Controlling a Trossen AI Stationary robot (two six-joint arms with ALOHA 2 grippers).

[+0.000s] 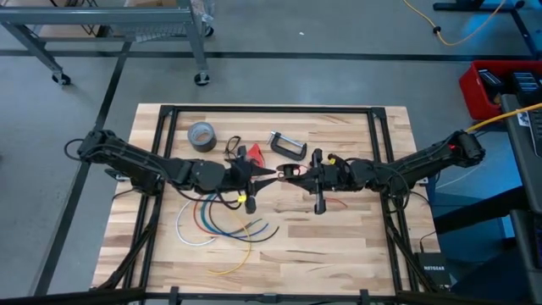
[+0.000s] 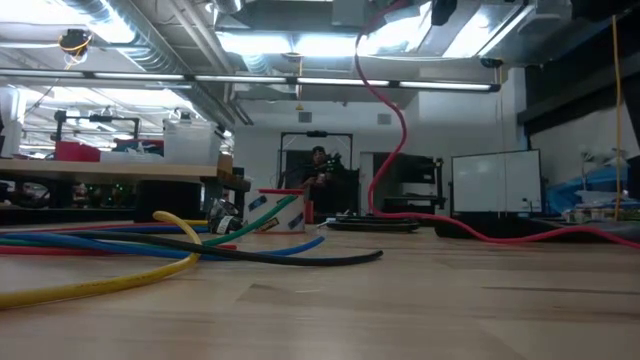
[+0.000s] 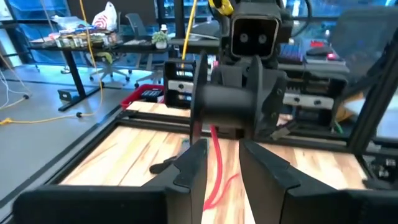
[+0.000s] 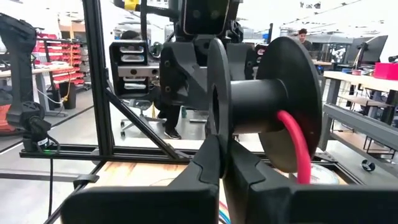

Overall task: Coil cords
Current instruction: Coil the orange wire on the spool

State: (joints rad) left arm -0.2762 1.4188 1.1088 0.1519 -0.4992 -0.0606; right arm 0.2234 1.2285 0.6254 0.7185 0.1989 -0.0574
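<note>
Cords mid-coil: my right gripper (image 4: 222, 163) pinches one flange of the small black round plastic spool (image 4: 264, 102) above the wooden table (image 1: 339, 246), freeing its core, while my left gripper (image 3: 222, 165), fingers slightly parted, points at the spool.

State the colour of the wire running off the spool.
Red wire on a black spool; clearest in the right wrist view.
</note>
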